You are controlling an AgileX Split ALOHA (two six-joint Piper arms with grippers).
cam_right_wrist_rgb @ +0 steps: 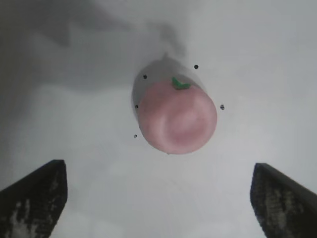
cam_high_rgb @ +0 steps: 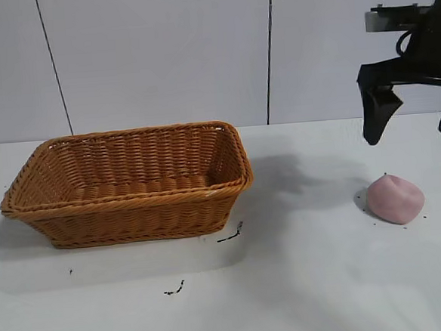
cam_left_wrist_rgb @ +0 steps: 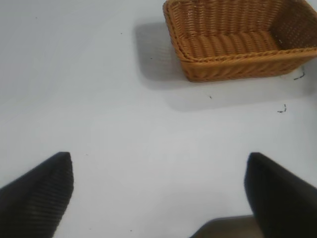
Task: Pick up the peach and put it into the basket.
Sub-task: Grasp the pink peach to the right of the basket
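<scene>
A robot test bench in a lab or studio is suggested: a plain white table (cam_high_rgb: 305, 296) is backed by pale grey wall panels (cam_high_rgb: 160, 56) split by thin dark seams. Behind the wicker basket (cam_high_rgb: 133, 217) only those bare panels are seen; small dark specks (cam_high_rgb: 229, 235) are scattered just beside it.

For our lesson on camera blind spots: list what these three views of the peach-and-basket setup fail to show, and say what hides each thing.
- Right gripper: exterior view, one finger and the arm cut off by the frame's edge.
- Left gripper: absent from the exterior view; its wrist view shows only fingertips.
- Basket floor: near wall hides part in the exterior view.
- Peach underside: hidden by the peach itself in every view.
- Black specks on the table: too small to identify.
</scene>
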